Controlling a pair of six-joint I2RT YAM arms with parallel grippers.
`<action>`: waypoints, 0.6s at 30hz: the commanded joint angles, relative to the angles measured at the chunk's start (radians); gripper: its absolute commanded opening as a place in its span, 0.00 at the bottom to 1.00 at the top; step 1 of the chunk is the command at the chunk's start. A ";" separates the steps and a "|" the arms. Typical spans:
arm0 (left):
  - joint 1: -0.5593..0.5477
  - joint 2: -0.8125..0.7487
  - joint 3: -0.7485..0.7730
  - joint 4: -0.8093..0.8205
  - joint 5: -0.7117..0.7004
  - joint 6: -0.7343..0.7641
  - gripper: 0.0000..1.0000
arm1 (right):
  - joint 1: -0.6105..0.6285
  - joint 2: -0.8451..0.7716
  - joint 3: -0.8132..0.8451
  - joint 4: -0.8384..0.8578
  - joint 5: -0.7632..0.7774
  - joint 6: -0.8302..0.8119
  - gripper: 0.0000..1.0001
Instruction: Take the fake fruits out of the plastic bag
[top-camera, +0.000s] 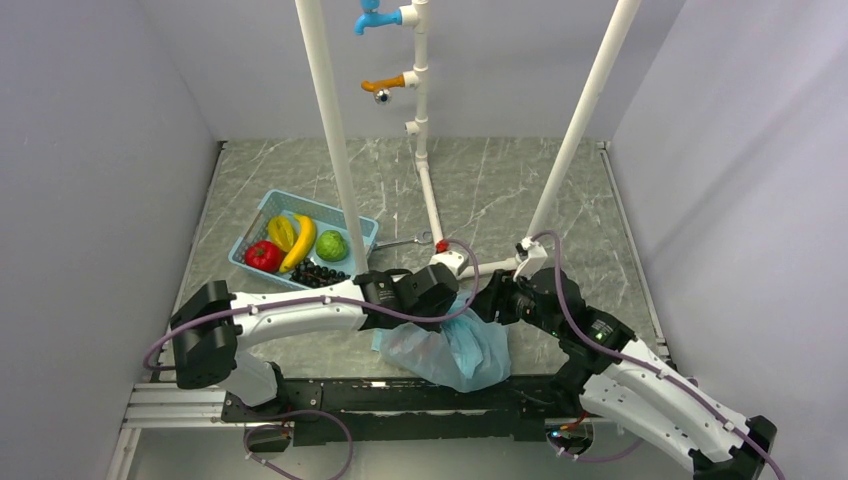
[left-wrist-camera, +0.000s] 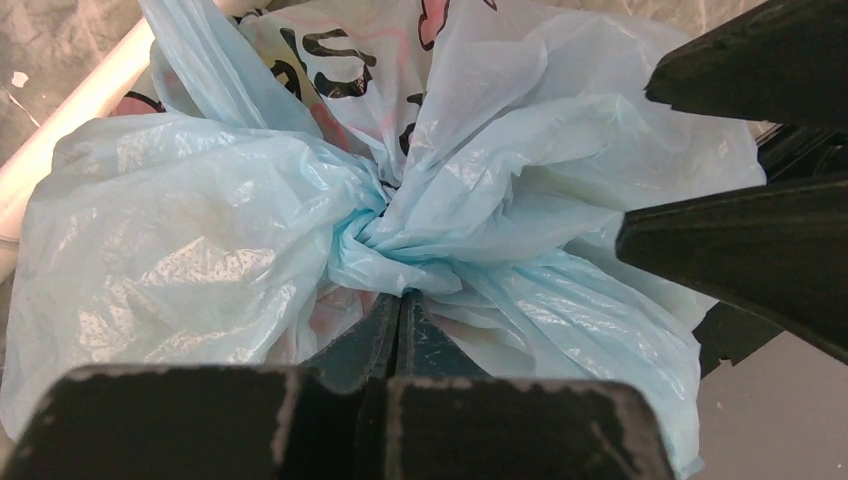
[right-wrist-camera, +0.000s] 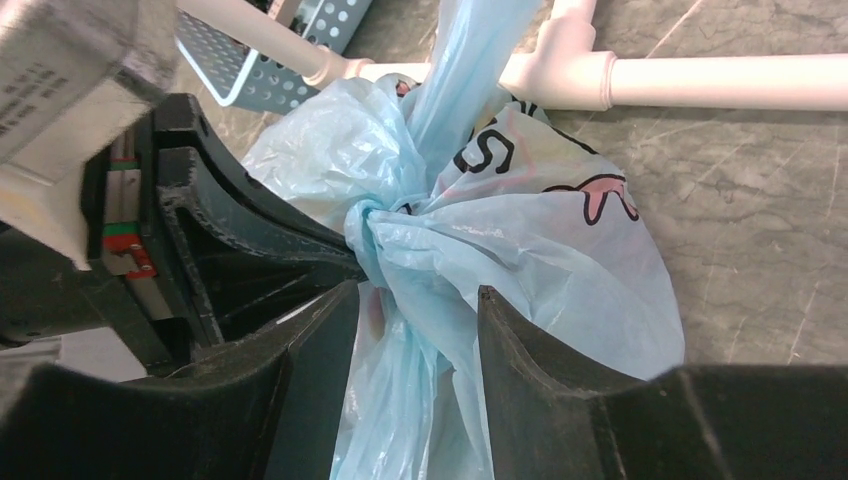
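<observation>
Lying crumpled at the near edge of the worktop (top-camera: 500, 190), the plastic bag (top-camera: 455, 355) is flanked by the two arms, and its top is gathered into a tight knot (right-wrist-camera: 375, 225). The left gripper (left-wrist-camera: 400, 305) is positioned at the bag from the left, with its fingers pressed together and clamped on the plastic at the knot. The right gripper (right-wrist-camera: 415, 295) is positioned from the right with its fingers held apart, and nothing is held between them. The fake fruits cannot be made out through the plastic. A white pipe (right-wrist-camera: 700, 75) is laid on the worktop just beyond the bag. A blue basket (top-camera: 250, 228) holding bananas (top-camera: 292, 240) is set well apart, at the far left.
</observation>
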 joint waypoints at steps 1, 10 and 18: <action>0.000 -0.088 -0.037 0.086 0.011 0.013 0.00 | 0.004 0.017 0.046 -0.019 -0.015 -0.048 0.50; -0.007 -0.354 -0.307 0.381 0.016 0.013 0.00 | 0.003 0.090 0.142 -0.096 0.062 -0.131 0.54; -0.021 -0.372 -0.338 0.392 0.013 0.014 0.00 | 0.004 0.187 0.172 -0.018 -0.209 -0.307 0.64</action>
